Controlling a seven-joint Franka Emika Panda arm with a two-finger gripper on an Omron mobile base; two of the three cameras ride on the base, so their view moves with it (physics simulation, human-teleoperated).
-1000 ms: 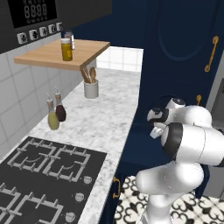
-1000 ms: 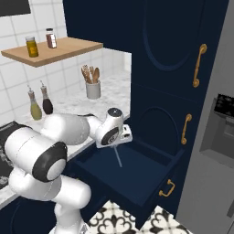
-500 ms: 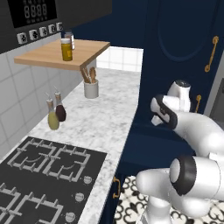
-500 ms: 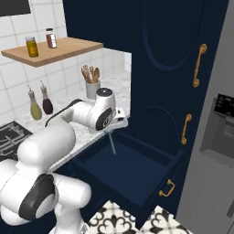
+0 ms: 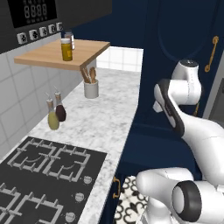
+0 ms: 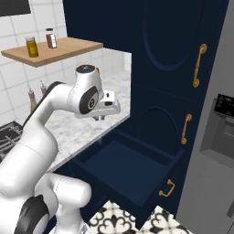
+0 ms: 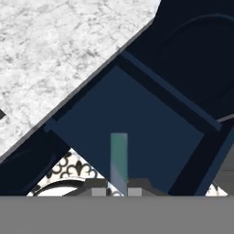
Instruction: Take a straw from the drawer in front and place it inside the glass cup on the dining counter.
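Note:
My gripper (image 7: 119, 191) is shut on a pale teal straw (image 7: 119, 158), which sticks out from between the two fingertips over the open navy drawer (image 7: 128, 107). In the right base view the gripper (image 6: 101, 117) hangs at the marble worktop's edge, above the back left corner of the drawer (image 6: 130, 164). A short bit of the straw (image 6: 98, 124) points down below it. The drawer's inside looks bare. The glass cup and the dining counter are out of view.
A marble worktop (image 5: 105, 113) carries a black gas hob (image 5: 43, 170), a utensil pot (image 5: 91, 89) and two oil bottles (image 5: 56, 114). A wooden shelf (image 5: 61, 54) hangs above. Tall navy cabinets with gold handles (image 6: 197, 64) stand behind the drawer, and a grey fridge (image 6: 217, 137) is at the right.
The arm has swung upward and back toward the worktop edge, carrying the straw higher above the drawer. The drawer stays open; the base has not moved.

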